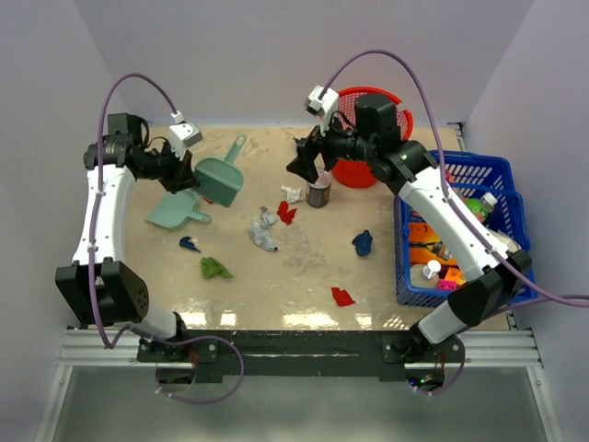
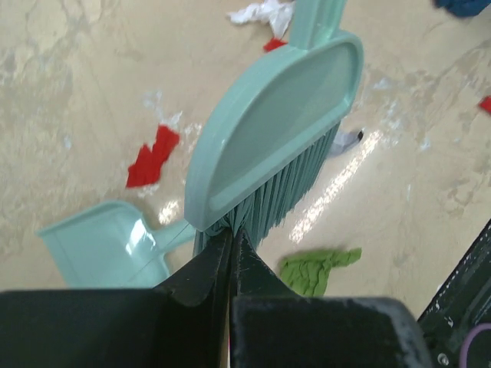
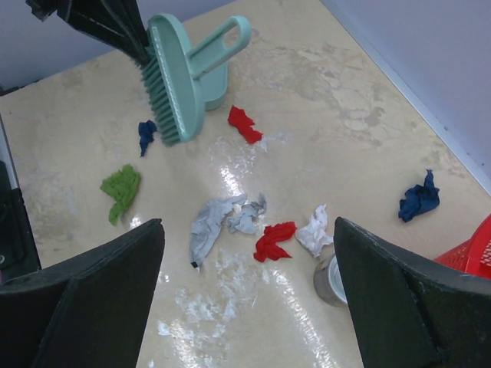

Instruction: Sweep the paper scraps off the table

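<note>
Gripping teal brush, left gripper clamped on it, upper left | right gripper spread wide, holding nothing, over tin can, upper centre | paper scraps scattered across table centre

I'm counting nine paper scraps: three red, three dark blue, one each green, grey, white. Also one brush, one dustpan, one can, one basket, one crate.
</note>
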Robot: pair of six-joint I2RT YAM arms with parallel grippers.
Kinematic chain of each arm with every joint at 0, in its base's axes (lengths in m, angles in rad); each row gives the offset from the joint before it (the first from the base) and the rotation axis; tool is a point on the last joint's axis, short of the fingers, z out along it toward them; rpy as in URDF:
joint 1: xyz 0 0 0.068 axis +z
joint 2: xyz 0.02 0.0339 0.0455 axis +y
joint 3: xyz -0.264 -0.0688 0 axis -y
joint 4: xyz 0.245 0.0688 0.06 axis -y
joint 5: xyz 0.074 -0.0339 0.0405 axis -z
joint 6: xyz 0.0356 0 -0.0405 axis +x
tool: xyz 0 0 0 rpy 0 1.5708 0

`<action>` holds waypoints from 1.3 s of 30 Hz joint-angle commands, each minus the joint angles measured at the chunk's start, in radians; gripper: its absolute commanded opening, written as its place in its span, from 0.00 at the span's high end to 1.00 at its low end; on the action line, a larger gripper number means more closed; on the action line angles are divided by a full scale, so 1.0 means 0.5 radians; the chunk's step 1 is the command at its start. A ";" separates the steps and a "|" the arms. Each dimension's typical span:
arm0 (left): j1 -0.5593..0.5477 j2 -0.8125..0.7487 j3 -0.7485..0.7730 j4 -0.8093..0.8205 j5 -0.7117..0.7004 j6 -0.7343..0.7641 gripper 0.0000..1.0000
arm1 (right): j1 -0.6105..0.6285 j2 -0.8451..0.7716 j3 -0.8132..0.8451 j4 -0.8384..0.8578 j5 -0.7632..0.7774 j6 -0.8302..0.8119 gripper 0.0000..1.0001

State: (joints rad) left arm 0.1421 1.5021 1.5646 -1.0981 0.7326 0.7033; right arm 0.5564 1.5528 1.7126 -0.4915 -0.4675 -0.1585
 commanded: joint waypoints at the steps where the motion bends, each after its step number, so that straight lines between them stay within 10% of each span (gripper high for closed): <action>1: -0.072 -0.034 -0.080 0.281 0.308 -0.142 1.00 | 0.007 0.033 0.041 0.084 -0.096 0.041 0.07; 9: -0.198 -0.154 -0.331 0.683 0.369 -0.418 1.00 | 0.007 0.302 0.204 0.280 -0.283 0.292 0.08; 25: -0.198 -0.439 -1.052 2.162 0.563 -2.216 1.00 | 0.010 0.459 0.035 0.609 -0.605 0.774 0.11; 39: -0.198 -0.467 -1.123 2.273 0.603 -2.309 1.00 | -0.030 0.472 0.048 0.658 -0.489 0.884 0.16</action>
State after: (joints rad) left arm 0.0444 1.3121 0.9993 -0.0097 1.0019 -0.4370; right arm 0.5545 1.7981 1.7096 -0.2146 -0.7238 0.2394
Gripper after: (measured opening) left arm 0.018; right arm 0.840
